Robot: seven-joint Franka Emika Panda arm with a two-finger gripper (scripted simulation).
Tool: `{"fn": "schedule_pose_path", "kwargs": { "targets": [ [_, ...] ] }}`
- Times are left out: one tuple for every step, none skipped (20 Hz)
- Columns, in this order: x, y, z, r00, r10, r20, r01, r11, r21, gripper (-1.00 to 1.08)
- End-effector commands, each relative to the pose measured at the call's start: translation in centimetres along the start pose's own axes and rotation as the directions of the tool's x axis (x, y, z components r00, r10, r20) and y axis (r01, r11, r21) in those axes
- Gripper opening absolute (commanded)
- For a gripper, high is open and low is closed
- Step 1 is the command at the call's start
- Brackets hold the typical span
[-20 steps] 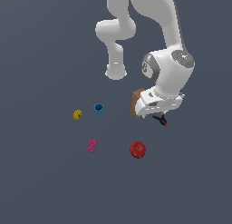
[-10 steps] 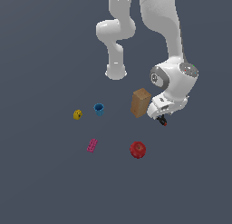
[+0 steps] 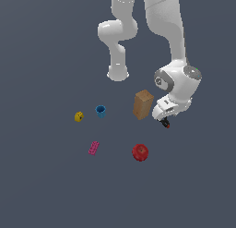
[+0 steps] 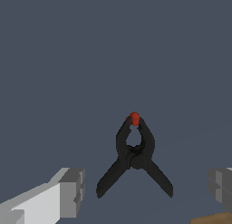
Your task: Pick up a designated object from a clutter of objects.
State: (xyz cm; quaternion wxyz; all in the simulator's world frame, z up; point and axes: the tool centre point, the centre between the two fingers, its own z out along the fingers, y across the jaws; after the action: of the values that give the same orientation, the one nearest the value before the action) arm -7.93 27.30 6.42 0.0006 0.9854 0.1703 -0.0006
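Note:
The designated object, a small black clamp (image 4: 134, 156) with splayed prongs and a red-orange tip, lies flat on the grey floor. In the wrist view it sits between my two grey fingertips (image 4: 72, 191), which are spread wide and touch nothing. My gripper (image 4: 147, 189) is open. In the exterior view the gripper (image 3: 162, 118) hangs low, directly over the clamp (image 3: 165, 124), just to the exterior view's right of the brown box. The rest of the clutter of objects lies further to the exterior view's left.
A tall brown box (image 3: 143, 104) stands close beside the hand; its corner (image 4: 213, 218) shows in the wrist view. A red apple (image 3: 140, 152), a pink flat brick (image 3: 94, 148), a blue cup (image 3: 100, 111) and a yellow block (image 3: 79, 116) lie scattered around.
The arm has swung toward the exterior view's right and dropped lower, uncovering the brown box. The hand now sits right above the clamp.

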Motion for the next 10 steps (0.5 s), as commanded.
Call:
{"fn": "schedule_pose_path", "kwargs": {
  "targets": [
    [0.0,0.0,0.2,1.0,0.0,0.0,0.0,1.0,0.0,1.0],
    [0.0,0.0,0.4,1.0,0.0,0.0,0.0,1.0,0.0,1.0],
    [0.0,0.0,0.7,1.0,0.0,0.0,0.0,1.0,0.0,1.0],
    [0.0,0.0,1.0,1.0,0.0,0.0,0.0,1.0,0.0,1.0],
    [-0.1,0.0,1.4,1.0,0.0,0.0,0.0,1.0,0.0,1.0],
    [-0.1,0.0,1.9,1.0,0.0,0.0,0.0,1.0,0.0,1.0],
    [-0.1,0.0,2.3,1.0,0.0,-0.001,0.0,1.0,0.0,1.0],
    [-0.1,0.0,2.9,1.0,0.0,-0.001,0.0,1.0,0.0,1.0],
    [-0.1,0.0,3.4,1.0,0.0,-0.001,0.0,1.0,0.0,1.0],
    [-0.1,-0.1,3.8,1.0,0.0,-0.001,0.0,1.0,0.0,1.0]
  ]
}}
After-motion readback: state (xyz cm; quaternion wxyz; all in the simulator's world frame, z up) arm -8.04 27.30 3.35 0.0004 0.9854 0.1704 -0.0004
